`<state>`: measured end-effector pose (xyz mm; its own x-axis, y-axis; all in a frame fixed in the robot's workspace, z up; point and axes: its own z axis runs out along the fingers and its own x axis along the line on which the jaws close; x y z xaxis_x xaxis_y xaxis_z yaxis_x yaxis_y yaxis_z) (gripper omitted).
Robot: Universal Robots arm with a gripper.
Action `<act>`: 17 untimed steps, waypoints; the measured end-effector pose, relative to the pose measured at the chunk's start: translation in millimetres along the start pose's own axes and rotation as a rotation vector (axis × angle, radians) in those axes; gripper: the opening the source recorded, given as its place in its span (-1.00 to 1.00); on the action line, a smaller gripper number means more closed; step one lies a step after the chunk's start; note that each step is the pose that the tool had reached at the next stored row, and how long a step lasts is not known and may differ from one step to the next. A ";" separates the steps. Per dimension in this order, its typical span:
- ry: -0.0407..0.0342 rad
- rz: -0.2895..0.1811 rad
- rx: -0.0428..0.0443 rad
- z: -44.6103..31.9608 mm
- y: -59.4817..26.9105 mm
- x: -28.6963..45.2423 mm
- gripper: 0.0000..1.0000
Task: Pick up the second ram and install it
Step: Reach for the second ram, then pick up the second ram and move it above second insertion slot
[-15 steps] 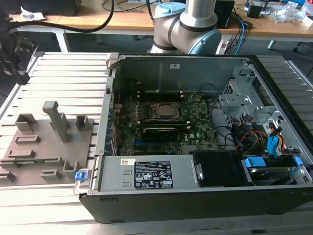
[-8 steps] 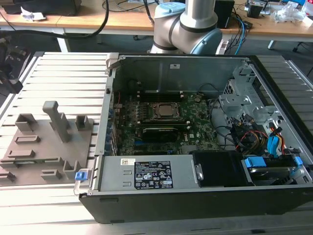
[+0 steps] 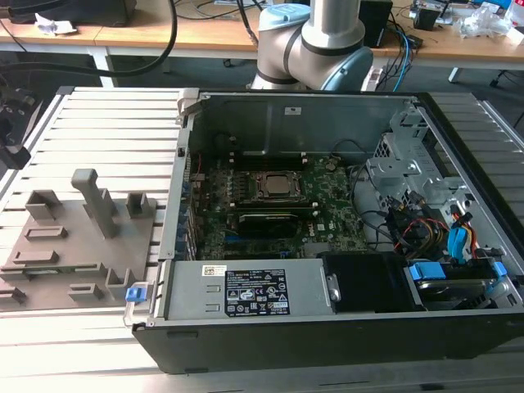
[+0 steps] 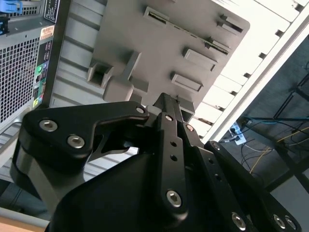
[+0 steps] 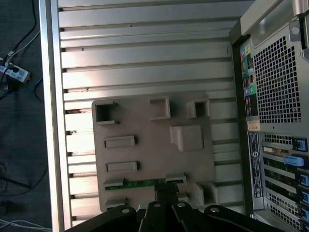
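As the pick-up stands, step: reaching for the ram [image 5: 145, 183]; nothing lifted, nothing installed.
Ram: green stick standing on its long edge in a slot of the grey tray [image 5: 149, 130], just beside the gripper tips in the first wrist view.
Gripper [image 5: 166, 192]: poised above the tray's edge, fingers looking drawn together, holding nothing.
Tray: on the slatted surface [image 3: 106, 123], at 9 o'clock from the open case [image 3: 327, 336] in the exterior view.
Case: lid off, board exposed, CPU socket [image 3: 278, 187] near its middle.
Next move, by judgement: spread the fingers, line them across the ram's thin edges, descend squarely; a skewed grip could tilt the stick in its slot.
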<state>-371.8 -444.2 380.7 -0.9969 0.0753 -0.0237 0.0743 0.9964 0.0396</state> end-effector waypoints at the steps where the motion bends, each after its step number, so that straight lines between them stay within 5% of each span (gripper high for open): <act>1: 0.0000 0.000 0.0000 0.0 0.0 0.0 -0.79; 14: 0.0000 0.000 0.0000 0.0 -0.5 -0.1 -0.79; 17: 0.0021 -0.052 -0.0011 -0.1 -0.6 -0.1 -0.79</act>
<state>-371.7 -444.8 380.7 -0.9994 0.0232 -0.0237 0.0223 0.9990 0.0395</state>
